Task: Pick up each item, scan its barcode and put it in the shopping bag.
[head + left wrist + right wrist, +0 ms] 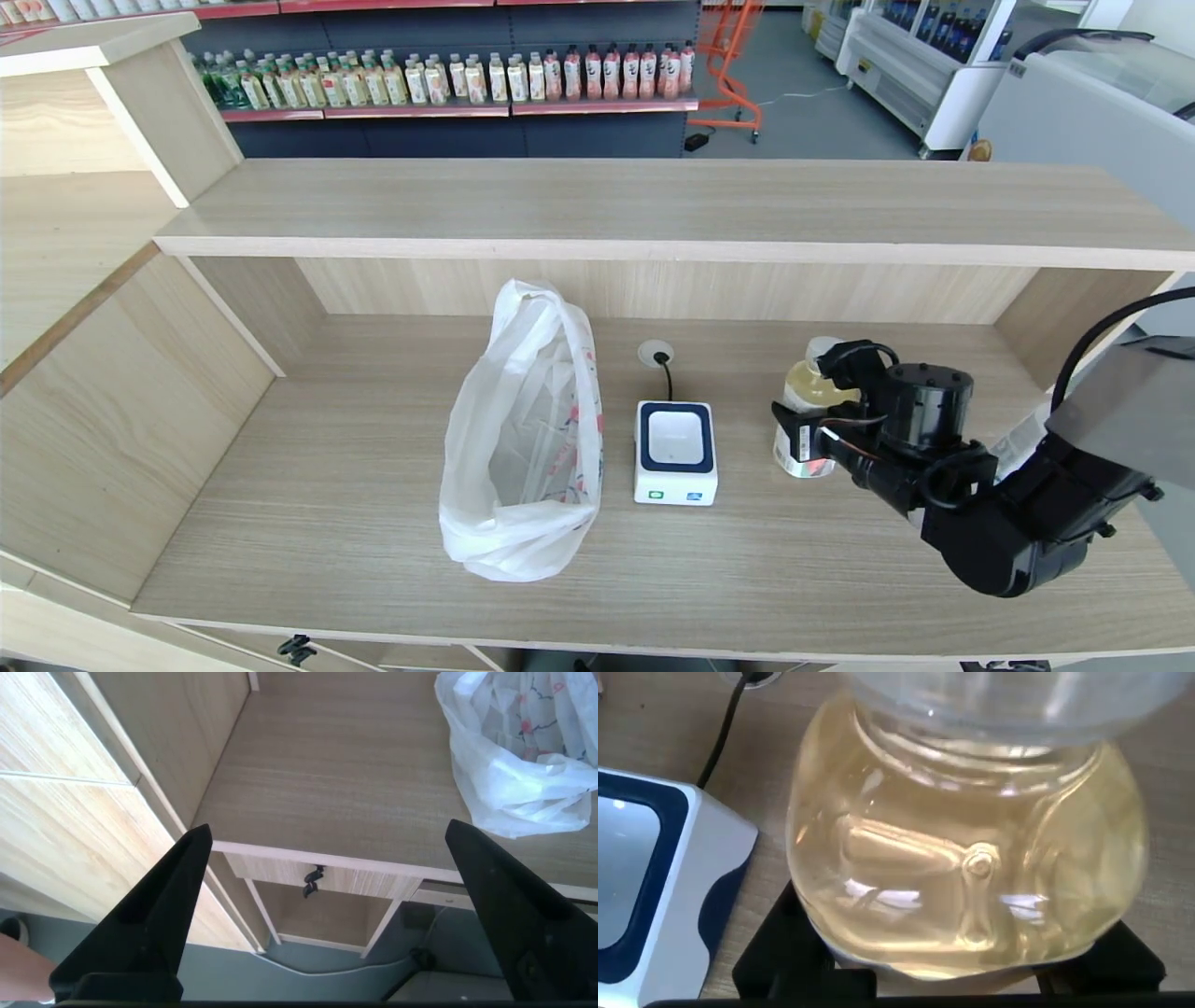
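Right gripper point(801, 439) clamped on bottle point(810, 387), low on label band. Bottle upright near counter point(373, 523) right end, just beside scanner point(675, 451). Lift straight up, then turn barcode side toward scanner window; hold steady, keep clear of cable point(666, 378). Shopping bag point(523, 439) stands open left of scanner. Your left gripper point(336, 915) is spread wide off counter's front edge.

Right arm point(1008, 523) extends in over the right end of the bench point(373, 560), wrist bent, with the right gripper point(810, 403) set around an upright bottle point(801, 385). Left gripper point(329, 831) hangs outside the bench's front edge near its left corner, fingers point(177, 905) spread wide apart.
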Motion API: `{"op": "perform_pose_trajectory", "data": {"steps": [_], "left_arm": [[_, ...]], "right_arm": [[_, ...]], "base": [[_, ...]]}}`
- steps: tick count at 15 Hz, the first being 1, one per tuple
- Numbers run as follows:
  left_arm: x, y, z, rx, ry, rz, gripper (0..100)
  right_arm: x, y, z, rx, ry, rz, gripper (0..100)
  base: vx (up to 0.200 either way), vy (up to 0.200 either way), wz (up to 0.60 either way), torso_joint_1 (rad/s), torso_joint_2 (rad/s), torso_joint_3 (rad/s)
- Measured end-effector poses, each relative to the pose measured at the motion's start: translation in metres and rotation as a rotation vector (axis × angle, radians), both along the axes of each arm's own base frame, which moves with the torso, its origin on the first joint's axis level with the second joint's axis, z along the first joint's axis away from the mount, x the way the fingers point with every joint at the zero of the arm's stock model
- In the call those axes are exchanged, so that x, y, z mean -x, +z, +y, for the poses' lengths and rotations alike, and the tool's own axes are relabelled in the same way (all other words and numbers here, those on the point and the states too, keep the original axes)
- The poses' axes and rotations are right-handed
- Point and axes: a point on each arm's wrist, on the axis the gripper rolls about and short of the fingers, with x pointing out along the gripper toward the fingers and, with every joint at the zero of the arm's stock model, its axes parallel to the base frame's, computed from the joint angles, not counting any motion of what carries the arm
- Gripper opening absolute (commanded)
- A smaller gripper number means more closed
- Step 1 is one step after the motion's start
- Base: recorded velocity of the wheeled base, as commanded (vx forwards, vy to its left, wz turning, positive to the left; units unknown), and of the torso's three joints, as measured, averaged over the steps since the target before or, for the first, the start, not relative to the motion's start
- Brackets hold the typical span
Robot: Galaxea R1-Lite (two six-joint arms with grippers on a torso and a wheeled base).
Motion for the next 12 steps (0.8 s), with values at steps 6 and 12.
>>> {"op": "perform_pose_trajectory", "data": {"steps": [6, 12], "left_arm": [[0.0, 0.0, 0.0, 0.0, 0.0, 0.0, 100], [0.0, 0.0, 0.0, 0.0, 0.0, 0.0, 100]], "right_arm": [[0.061, 0.094, -0.025, -0.234, 0.314, 0.112, 0], [0.15, 0.141, -0.012, -0.381, 0.843, 0.139, 0]], "base": [[0.0, 0.0, 0.0, 0.0, 0.0, 0.0], [0.0, 0.0, 0.0, 0.0, 0.0, 0.0]]}}
